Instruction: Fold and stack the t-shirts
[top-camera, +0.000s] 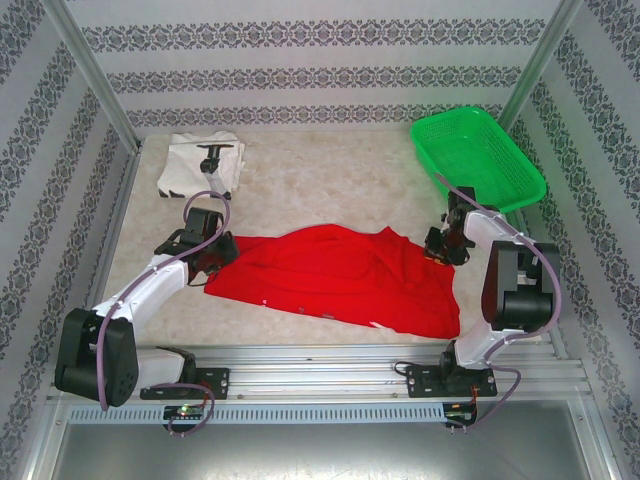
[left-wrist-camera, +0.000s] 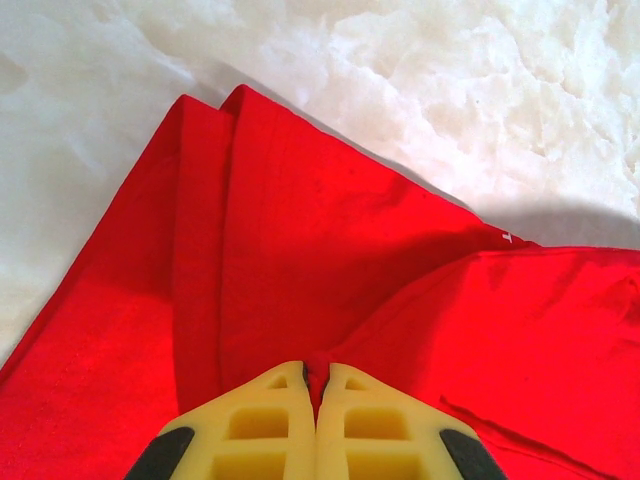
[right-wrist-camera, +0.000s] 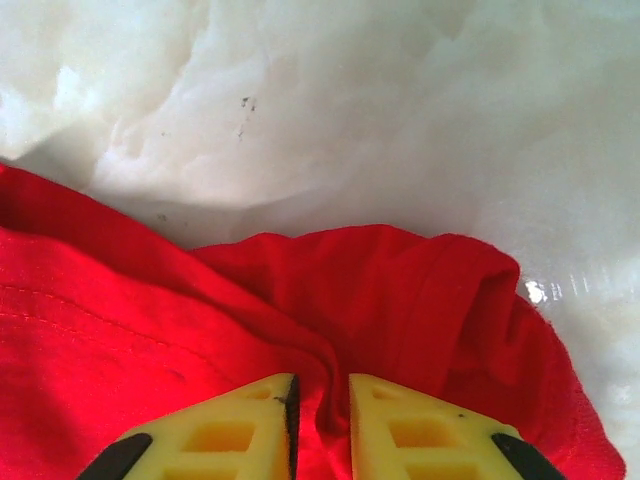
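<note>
The red t-shirt lies spread and rumpled across the middle of the table. My left gripper is at its left edge, and in the left wrist view its jaws are shut on a pinch of the red cloth. At the shirt's right edge is my right gripper. In the right wrist view a raised fold of red fabric fills the narrow gap between its fingers. The white t-shirt with a black graphic lies folded at the back left.
A green mesh basket stands at the back right, close behind the right arm. Patterned walls enclose the pale table on three sides. The metal rail carrying the arm bases runs along the near edge.
</note>
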